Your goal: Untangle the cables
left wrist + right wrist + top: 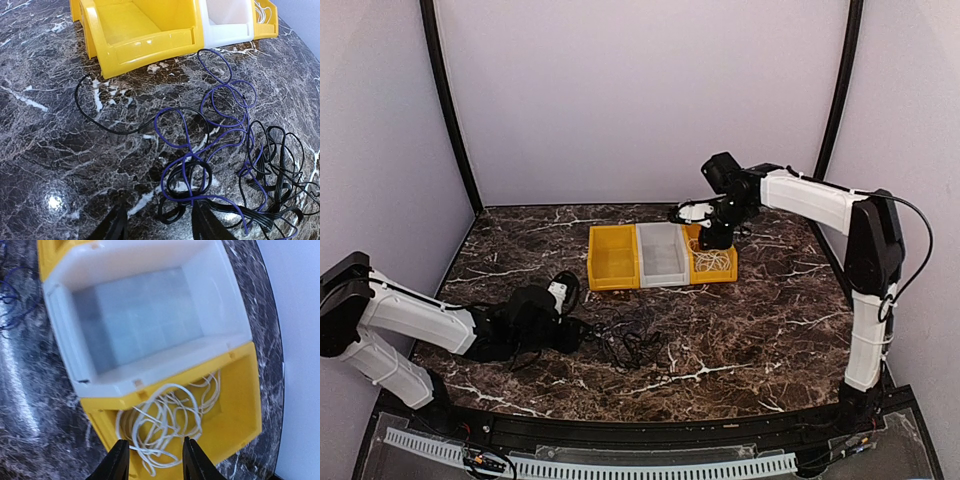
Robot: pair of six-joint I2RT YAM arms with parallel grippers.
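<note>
A white cable (165,420) lies as a loose bundle inside the right yellow bin (240,410); it also shows in the top view (715,262). My right gripper (156,462) hangs open just above it, holding nothing; it also shows in the top view (713,238). On the table a purple-blue cable (220,100) and a black cable (275,150) are tangled together (630,338). One black end (100,122) trails to the left. My left gripper (157,227) is open and low at the tangle's near edge, with a small black loop (172,212) between its fingers, not gripped.
Three bins stand in a row at the back middle: an empty yellow bin (613,255), an empty white bin (662,253) and the right yellow bin (725,270). The dark marble table (770,340) ends at grey walls.
</note>
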